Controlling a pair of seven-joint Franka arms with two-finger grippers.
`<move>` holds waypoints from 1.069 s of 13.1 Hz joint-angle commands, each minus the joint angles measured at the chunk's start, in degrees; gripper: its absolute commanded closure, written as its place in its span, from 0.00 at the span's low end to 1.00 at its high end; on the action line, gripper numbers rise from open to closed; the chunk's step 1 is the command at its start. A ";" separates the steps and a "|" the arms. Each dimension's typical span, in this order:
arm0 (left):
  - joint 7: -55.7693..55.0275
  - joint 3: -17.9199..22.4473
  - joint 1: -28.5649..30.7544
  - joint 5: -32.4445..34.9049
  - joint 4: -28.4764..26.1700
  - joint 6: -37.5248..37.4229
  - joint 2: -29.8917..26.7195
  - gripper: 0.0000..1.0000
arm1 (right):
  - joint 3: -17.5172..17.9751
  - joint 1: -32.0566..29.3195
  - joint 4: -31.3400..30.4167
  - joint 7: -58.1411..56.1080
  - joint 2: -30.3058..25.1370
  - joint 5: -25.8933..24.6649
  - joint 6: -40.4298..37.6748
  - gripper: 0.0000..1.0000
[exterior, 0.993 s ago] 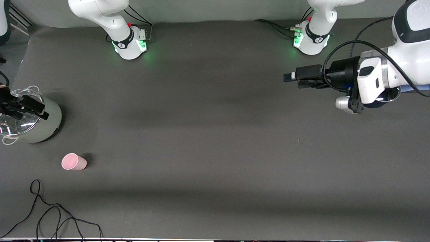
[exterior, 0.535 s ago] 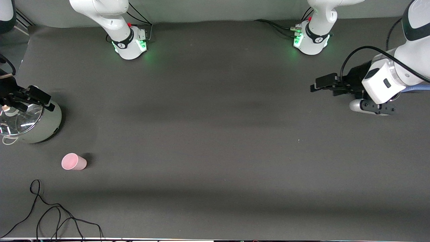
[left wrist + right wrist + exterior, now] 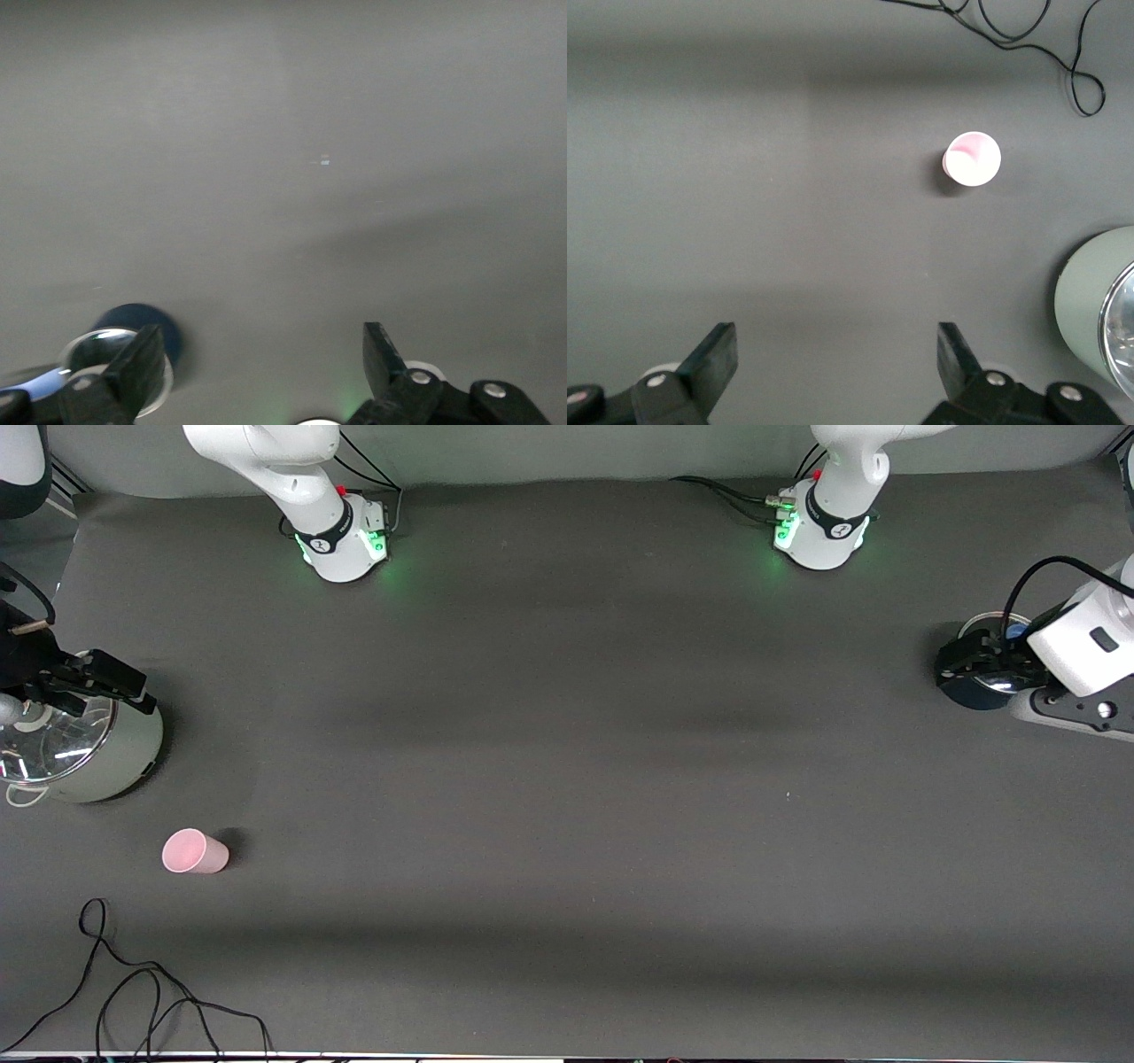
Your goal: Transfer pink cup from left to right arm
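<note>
Front view: pink cup upright on worktop, light, thin-walled; grasp gently mid-wall. My left end effector and right end effector both released, empty.

Soft even light falls from above, broad pale bands cross the table, and the left wrist view is hazy.

White arms with green-lit bases, black cables, black jaws.
</note>
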 commanded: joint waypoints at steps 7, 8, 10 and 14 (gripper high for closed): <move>-0.48 -0.55 -1.72 6.65 -0.67 -1.37 2.02 0.00 | -3.61 3.16 4.06 4.94 1.57 -2.58 -0.73 0.00; -0.39 -0.73 -1.72 6.84 -0.58 -1.54 2.12 0.00 | -3.78 3.51 4.06 5.03 1.57 -2.58 -0.82 0.00; -0.39 -0.47 -3.81 7.19 0.21 -1.37 2.12 0.00 | -5.27 5.18 4.06 5.11 1.49 -2.58 -0.91 0.00; -0.57 5.77 -11.91 5.54 -3.97 1.16 -2.69 0.12 | -6.86 6.07 3.97 4.77 1.48 -2.41 -2.82 0.00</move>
